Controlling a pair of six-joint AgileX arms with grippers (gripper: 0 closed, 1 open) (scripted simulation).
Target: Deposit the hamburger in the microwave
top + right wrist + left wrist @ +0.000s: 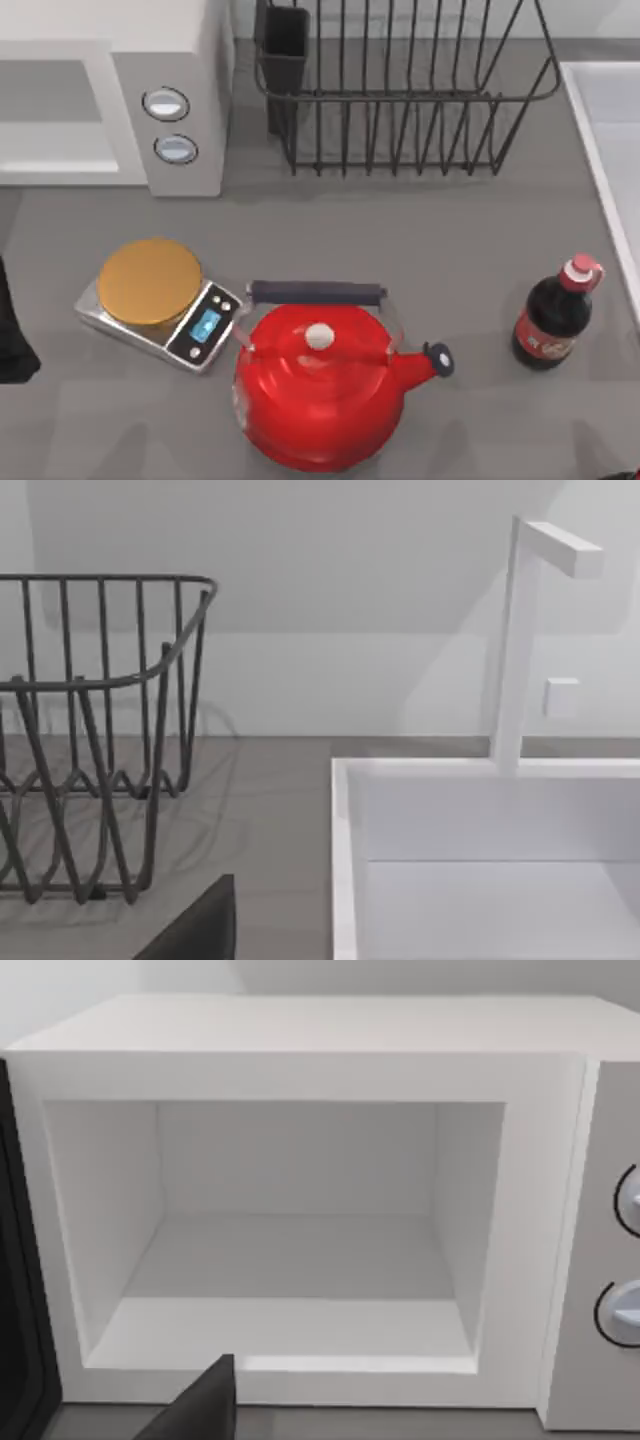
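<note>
The hamburger is out of view. The microwave (170, 120) stands at the table's back left, a white-grey box with two round dials (166, 103) on its side panel. In the left wrist view the microwave (300, 1070) faces me with its door swung aside; its light cavity (290, 1260) holds nothing. My left arm (12, 335) sits at the table's left edge, in front of the microwave, and a dark part of my left gripper (200, 1410) shows low in its wrist view. My right arm (626, 474) is parked at the front right corner, and a dark part of its gripper (200, 925) shows in the right wrist view.
A red kettle (320, 390) stands front centre. Left of it is a scale (160, 310) topped by a flat golden disc. A cola bottle (555, 315) stands at right. A dark wire dish rack (400, 90) fills the back centre, with a white sink (610, 140) at right.
</note>
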